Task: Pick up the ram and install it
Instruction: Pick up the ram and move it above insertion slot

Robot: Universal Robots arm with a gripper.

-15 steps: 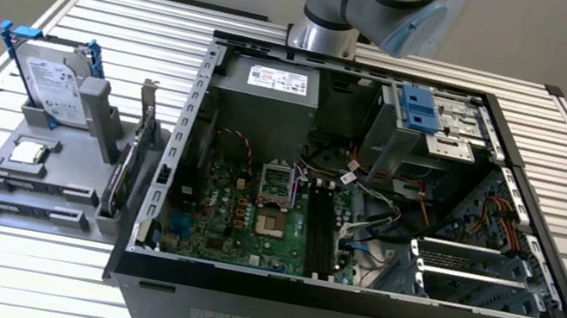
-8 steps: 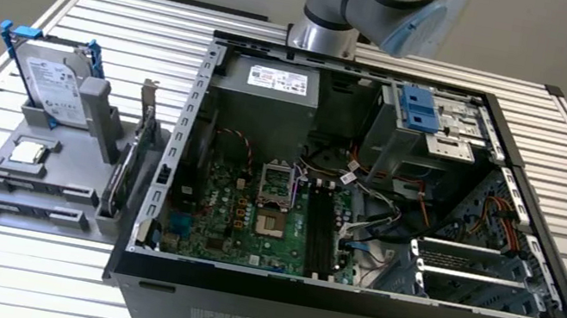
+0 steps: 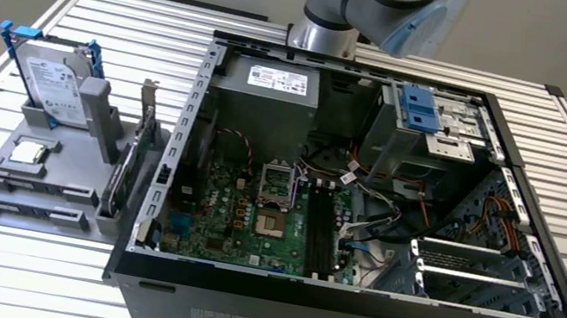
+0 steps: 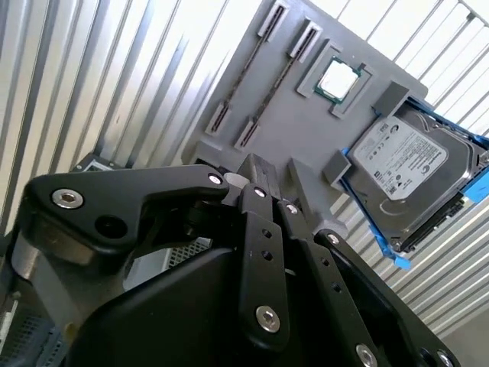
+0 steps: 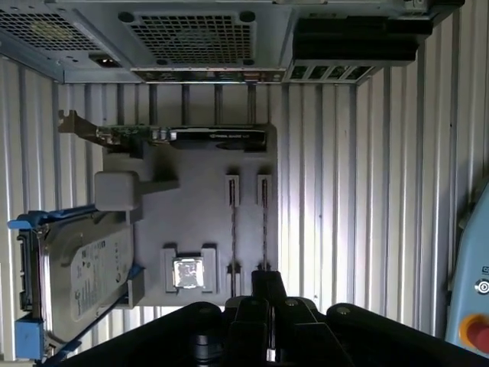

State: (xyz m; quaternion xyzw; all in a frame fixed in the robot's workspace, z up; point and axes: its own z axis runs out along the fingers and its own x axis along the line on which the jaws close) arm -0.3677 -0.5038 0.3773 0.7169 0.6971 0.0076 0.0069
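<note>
1. A robot arm's gripper (image 5: 267, 284) hangs over a grey parts tray (image 5: 199, 199) on a slatted metal desk (image 5: 321, 191). Its black fingers (image 4: 256, 172) are drawn together with no gap to be seen and nothing in their hold.
2. The ram (image 5: 263, 229), seen edge-on as a thin dark strip, appears to stand in one of two long slots on the tray. A second strip (image 5: 233, 229) of the same look runs parallel just beside it.
3. In the first wrist view the gripper's tip lines up with one end of the ram. Exactly how high above the tray it hangs cannot be told.
4. Sharing the tray are a square silver processor chip (image 5: 189, 273) just beside the slots and a hard drive (image 5: 84, 275) in a blue frame at one edge. An expansion card (image 5: 214, 138) with a metal bracket stands along the edge nearest the open computer case (image 3: 373, 183).
5. The case stands just beside the tray, with the motherboard's black memory slots (image 3: 320, 231) in view inside it.
6. The step in hand looks to be the pick-up, not yet made. Done well, it likely calls for the gripper to spread just wider than the thin board and sit square across its two faces near mid-length. It would then close on the upper edge without pinching the chips and lift straight up, so the stick clears the tray's end holders without twisting.
</note>
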